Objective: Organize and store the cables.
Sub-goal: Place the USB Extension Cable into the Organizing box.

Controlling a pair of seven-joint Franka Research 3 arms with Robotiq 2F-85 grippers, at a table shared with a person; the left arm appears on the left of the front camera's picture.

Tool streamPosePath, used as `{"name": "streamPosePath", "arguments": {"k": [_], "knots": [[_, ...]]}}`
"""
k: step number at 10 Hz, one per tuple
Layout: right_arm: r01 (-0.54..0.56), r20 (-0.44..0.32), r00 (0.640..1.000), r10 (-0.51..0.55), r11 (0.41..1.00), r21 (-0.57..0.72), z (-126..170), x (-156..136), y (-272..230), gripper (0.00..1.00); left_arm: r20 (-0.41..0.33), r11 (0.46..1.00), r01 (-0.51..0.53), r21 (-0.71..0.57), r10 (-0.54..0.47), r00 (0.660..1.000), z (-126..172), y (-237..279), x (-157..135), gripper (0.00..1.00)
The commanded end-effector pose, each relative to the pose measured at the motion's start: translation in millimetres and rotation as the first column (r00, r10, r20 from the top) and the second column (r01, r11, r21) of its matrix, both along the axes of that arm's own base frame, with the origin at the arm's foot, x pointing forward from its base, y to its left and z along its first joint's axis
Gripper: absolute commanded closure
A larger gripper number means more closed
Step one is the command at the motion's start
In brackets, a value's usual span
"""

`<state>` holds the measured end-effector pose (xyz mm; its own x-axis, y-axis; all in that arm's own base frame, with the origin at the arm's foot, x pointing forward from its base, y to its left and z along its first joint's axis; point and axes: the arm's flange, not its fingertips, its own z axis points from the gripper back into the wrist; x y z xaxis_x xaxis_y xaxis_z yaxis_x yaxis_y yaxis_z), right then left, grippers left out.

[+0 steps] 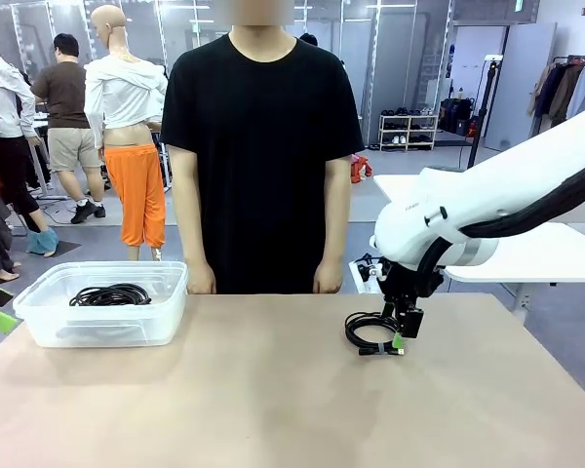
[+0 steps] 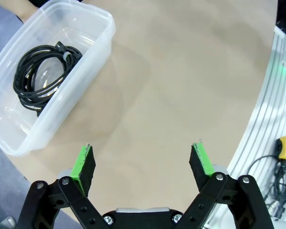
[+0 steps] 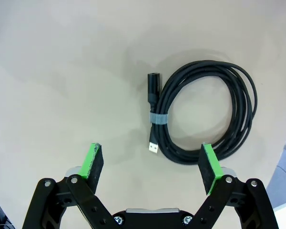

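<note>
The matte tan worktop [image 1: 273, 390] lies broad and bare between a clear plastic tub [image 1: 39, 327] at the far left and the right pincer [image 1: 404, 331], which hangs spread wide, gripping nothing, over a round coil of thin black cable [image 3: 205, 114] bound with a grey strap. Another coiled cable [image 2: 40, 74] sits inside the tub. The left pincer [image 2: 143, 164] gapes open near the tub

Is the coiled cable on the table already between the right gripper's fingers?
No: in the right wrist view the cable lies flat on the table, beyond the open right gripper.
</note>
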<state>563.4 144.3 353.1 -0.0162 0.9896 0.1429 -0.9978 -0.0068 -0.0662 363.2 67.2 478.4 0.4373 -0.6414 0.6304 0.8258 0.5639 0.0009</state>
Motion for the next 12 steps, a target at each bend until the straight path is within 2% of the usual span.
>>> {"name": "streamPosePath", "arguments": {"k": [1, 4, 8, 9, 10, 11, 12], "knots": [[0.039, 0.001, 0.999, -0.039, 0.998, -0.049, -10, 11, 13, 0.00, -0.008, 1.000, -0.011, -0.015, 0.011, 1.000, 1, -1, 0, 0.00], [0.012, -0.037, 0.999, -0.014, 0.998, -0.054, -34, 15, 24, 0.00, -0.008, 1.000, -0.011, -0.015, 0.011, 1.000, 1, -1, 0, 0.00], [0.014, -0.033, 0.999, -0.017, 0.996, -0.089, -47, 17, 25, 0.00, -0.008, 1.000, -0.011, -0.015, 0.011, 1.000, 1, -1, 0, 0.00], [0.015, -0.034, 0.999, -0.019, 0.995, -0.098, -49, 16, 25, 0.18, -0.008, 1.000, -0.011, -0.015, 0.011, 1.000, 1, -1, 0, 0.00], [0.009, -0.039, 0.999, -0.013, 0.995, -0.104, -52, 15, 26, 0.30, -0.008, 1.000, -0.011, -0.015, 0.011, 1.000, 1, -1, 0, 0.00], [0.007, -0.036, 0.999, -0.011, 0.994, -0.106, -53, 14, 27, 0.66, -0.008, 1.000, -0.011, -0.015, 0.011, 1.000, 1, -1, 0, 0.00], [0.009, -0.030, 0.999, -0.013, 0.995, -0.103, -51, 14, 26, 0.88, -0.008, 1.000, -0.011, -0.015, 0.011, 1.000, 1, -1, 0, 0.00]]}}
